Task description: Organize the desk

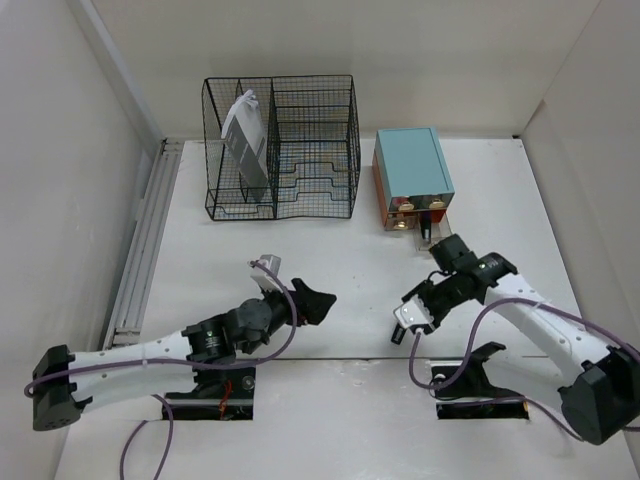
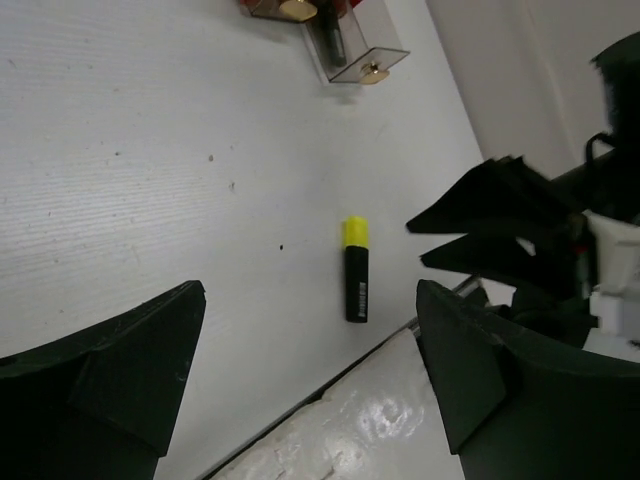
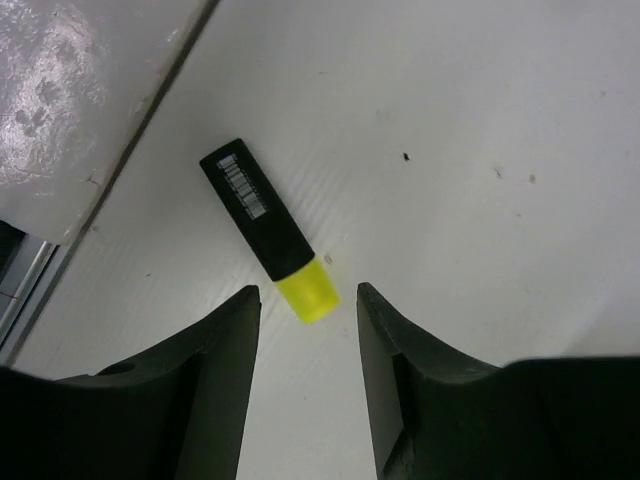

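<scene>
From here I see the desk [image 1: 330, 235] as a white top that runs under both arms, with its grey ribbed rail [image 1: 145, 240] along the left edge and the two cut-outs [image 1: 205, 405] at the near edge by the arm bases. At the far side stands the black wire-mesh rack [image 1: 300, 150], with a pale flat packet [image 1: 245, 140] leaning in its left compartment. The teal drawer box [image 1: 412, 168] sits just to the right of the rack, apart from it. A small clear drawer [image 2: 355, 55] juts out of the box's front with something dark inside; I cannot tell what. My left gripper [image 2: 310, 288] hangs over the middle of the desk with its jaws spread wide and nothing between them. A black highlighter [image 3: 255, 215] with a yellow cap lies flat on the bare surface ahead of it, just beside the seam [image 2: 385, 345] where the matte top meets a glossier panel. My right gripper [image 3: 308, 290] is low over that highlighter, jaws partly apart. The yellow cap lies on the desk below the tips, and neither finger [image 3: 205, 390] touches it as far as I can see.
</scene>
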Robot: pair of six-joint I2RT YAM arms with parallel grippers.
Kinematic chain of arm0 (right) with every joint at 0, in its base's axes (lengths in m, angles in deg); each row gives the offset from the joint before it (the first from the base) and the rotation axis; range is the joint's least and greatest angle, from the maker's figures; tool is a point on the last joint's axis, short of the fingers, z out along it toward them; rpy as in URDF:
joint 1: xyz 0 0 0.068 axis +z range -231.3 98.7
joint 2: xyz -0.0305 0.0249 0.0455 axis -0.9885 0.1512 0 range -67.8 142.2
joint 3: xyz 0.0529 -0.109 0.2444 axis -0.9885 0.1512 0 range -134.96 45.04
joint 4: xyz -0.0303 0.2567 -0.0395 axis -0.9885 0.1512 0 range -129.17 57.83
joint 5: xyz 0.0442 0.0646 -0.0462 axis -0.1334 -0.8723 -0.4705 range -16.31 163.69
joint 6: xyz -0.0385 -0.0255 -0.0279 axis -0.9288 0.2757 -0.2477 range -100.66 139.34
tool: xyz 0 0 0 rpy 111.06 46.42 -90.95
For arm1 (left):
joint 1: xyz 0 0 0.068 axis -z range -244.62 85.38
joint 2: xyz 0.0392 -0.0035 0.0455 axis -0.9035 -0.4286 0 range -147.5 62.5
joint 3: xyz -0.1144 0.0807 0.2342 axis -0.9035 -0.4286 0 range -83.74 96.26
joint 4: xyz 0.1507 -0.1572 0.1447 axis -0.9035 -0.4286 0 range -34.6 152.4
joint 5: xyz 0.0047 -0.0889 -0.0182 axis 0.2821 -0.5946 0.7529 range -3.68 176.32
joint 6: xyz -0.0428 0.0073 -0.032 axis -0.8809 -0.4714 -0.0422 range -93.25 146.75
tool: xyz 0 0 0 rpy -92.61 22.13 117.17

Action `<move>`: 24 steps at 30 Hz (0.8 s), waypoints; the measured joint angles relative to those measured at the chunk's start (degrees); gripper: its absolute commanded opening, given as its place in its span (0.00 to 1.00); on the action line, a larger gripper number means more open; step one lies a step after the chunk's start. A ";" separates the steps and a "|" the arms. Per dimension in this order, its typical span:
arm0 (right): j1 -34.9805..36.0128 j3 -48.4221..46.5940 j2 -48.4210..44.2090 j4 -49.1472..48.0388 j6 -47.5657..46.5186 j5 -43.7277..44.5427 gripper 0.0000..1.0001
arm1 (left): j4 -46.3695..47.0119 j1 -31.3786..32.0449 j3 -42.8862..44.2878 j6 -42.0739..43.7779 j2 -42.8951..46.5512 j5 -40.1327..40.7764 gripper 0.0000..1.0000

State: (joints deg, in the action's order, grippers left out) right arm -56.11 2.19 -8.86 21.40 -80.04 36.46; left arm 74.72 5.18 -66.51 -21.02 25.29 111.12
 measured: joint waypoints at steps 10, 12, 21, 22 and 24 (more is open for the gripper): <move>16.37 2.54 7.65 -9.94 6.84 10.62 0.47 | -5.49 0.39 -0.04 -1.42 4.00 3.30 0.71; 18.12 2.56 9.44 -11.10 7.45 11.87 0.47 | -6.32 0.39 -0.04 -1.42 3.96 3.54 0.71; 23.15 2.56 10.95 -10.97 9.03 17.68 0.46 | -7.89 0.39 -0.04 -1.42 5.97 3.76 0.71; 23.67 2.56 10.95 -10.75 9.14 18.23 0.46 | -7.89 0.39 -0.04 -1.42 5.97 3.76 0.71; 24.46 2.56 10.95 -10.10 9.16 19.12 0.46 | -7.98 0.39 -0.04 -1.42 5.95 3.72 0.71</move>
State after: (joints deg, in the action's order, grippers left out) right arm -31.65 4.74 2.09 11.31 -70.88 55.59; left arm 66.74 5.57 -66.55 -22.44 31.23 114.83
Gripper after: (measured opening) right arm 0.459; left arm 0.708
